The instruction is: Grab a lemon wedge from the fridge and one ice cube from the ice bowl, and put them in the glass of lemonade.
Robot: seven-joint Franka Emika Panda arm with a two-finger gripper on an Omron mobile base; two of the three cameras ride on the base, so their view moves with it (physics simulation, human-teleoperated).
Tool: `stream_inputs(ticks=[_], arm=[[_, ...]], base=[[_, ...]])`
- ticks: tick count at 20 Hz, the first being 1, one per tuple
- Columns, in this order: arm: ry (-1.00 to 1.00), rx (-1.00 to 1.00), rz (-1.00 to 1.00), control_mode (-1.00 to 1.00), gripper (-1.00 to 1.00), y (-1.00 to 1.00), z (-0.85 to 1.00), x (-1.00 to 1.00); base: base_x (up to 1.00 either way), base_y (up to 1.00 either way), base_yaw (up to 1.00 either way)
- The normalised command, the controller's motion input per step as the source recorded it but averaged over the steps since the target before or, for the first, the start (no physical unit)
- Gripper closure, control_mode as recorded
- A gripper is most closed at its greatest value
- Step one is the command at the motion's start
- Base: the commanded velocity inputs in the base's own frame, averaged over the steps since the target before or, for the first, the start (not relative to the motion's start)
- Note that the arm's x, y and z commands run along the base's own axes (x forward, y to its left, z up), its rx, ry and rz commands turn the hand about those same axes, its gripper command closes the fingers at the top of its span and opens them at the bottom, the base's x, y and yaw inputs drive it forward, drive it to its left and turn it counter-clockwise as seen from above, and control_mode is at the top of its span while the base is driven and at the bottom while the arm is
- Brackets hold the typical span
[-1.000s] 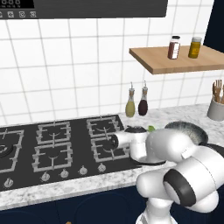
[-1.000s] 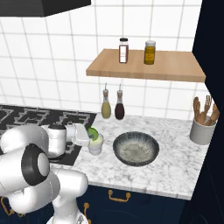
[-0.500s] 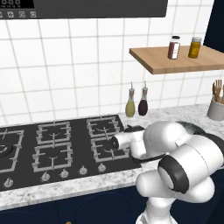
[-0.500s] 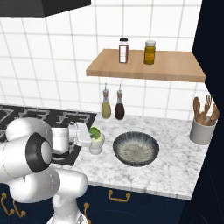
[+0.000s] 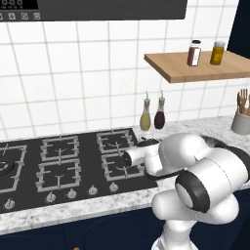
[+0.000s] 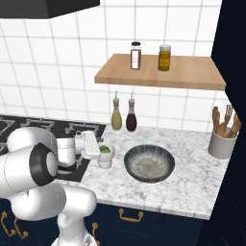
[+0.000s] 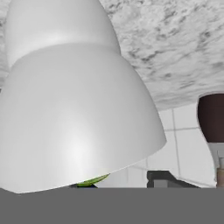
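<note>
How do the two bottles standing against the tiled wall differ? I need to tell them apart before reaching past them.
The left bottle holds yellow-green liquid; the right bottle holds dark reddish-brown liquid. The left bottle stands nearer the hob; the right bottle stands nearer the ice bowl. They share the same rounded body, thin neck and spout, and both stand upright side by side on the marble counter.

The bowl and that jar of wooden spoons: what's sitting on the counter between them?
Nothing. In the right base view, the marble counter between the ice bowl and the utensil jar is bare.
</note>
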Motion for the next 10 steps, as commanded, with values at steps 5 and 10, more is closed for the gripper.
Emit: stream_inputs(ticks=[5, 10], arm=[[-0.03, 0.0, 0.01, -1.0, -1.0, 0.0, 0.08, -0.22], [-0.05, 0.0, 0.01, -1.0, -1.0, 0.0, 0.74, -0.5]], base=[[0.0, 0.0, 0.0], [0.0, 0.0, 0.0]])
